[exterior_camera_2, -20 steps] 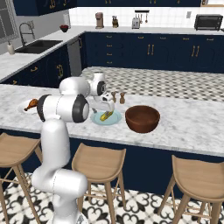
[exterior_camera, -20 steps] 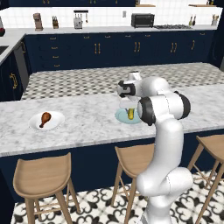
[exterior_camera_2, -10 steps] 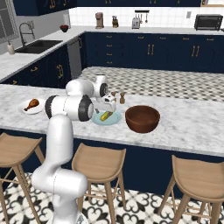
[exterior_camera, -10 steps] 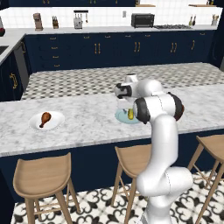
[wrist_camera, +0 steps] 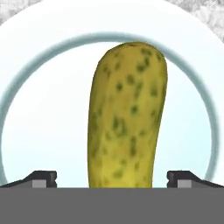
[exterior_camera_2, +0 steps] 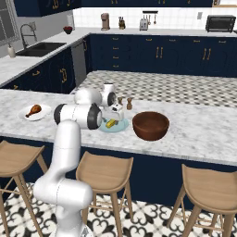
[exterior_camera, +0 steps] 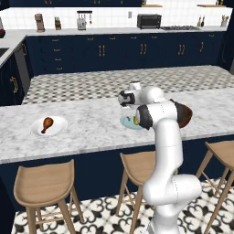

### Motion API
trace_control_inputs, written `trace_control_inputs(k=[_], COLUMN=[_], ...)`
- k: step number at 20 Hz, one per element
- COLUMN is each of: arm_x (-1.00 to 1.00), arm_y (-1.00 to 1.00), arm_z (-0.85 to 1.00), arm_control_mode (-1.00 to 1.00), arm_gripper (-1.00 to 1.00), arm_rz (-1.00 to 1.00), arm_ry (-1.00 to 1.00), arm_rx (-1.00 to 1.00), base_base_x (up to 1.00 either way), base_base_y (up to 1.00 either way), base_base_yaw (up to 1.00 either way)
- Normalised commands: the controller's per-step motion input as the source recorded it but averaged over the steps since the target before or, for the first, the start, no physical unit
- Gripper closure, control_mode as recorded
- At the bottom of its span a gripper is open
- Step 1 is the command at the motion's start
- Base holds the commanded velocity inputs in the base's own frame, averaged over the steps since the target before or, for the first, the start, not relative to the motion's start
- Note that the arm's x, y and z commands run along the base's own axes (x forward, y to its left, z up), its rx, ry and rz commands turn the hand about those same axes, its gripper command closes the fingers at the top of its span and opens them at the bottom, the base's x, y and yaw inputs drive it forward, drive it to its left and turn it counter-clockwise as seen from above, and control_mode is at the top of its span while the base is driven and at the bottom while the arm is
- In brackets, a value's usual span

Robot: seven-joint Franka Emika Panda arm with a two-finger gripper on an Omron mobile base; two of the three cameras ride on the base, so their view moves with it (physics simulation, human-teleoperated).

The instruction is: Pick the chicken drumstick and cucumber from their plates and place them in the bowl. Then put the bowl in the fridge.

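Cucumber pickup in hand, lying on pale blue plate between tips of spread, empty gripper; next: lower, clench, carry to bowl.

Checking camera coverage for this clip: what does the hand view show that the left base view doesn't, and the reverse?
Hand view alone: the cucumber close up, with its dark speckles, lying between the wide-open fingertips on the pale blue plate.

Left base view alone: the chicken drumstick on its white plate far to the left, the bowl partly behind the arm, and the stools.

Both: the pale blue plate with the cucumber on it.
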Motion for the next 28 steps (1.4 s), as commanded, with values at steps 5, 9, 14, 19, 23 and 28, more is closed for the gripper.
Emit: trace_control_inputs(k=[5, 9, 14, 19, 23, 28], arm_x=[0.21, -0.06, -0.25, -0.51, -0.71, -0.91], arm_y=[0.00, -0.03, -0.15, -0.38, -0.27, -0.47], arm_z=[-0.26, -0.29, -0.04, 0.30, 0.84, 0.80], arm_control_mode=[-1.00, -1.00, -1.00, -1.00, -1.00, -1.00], arm_gripper=[-1.00, 1.00, 1.00, 1.00, 1.00, 1.00], arm_rz=[0.03, 0.03, 0.00, 0.03, 0.02, 0.02], arm_ry=[0.00, 0.00, 0.00, -0.10, -0.09, -0.13], arm_rx=[0.00, 0.00, 0.00, 0.14, 0.13, 0.04], base_base_x=[0.00, 0.00, 0.00, 0.00, 0.00, 0.00], base_base_y=[0.00, 0.00, 0.00, 0.00, 0.00, 0.00], base_base_yaw=[0.00, 0.00, 0.00, 0.00, 0.00, 0.00])
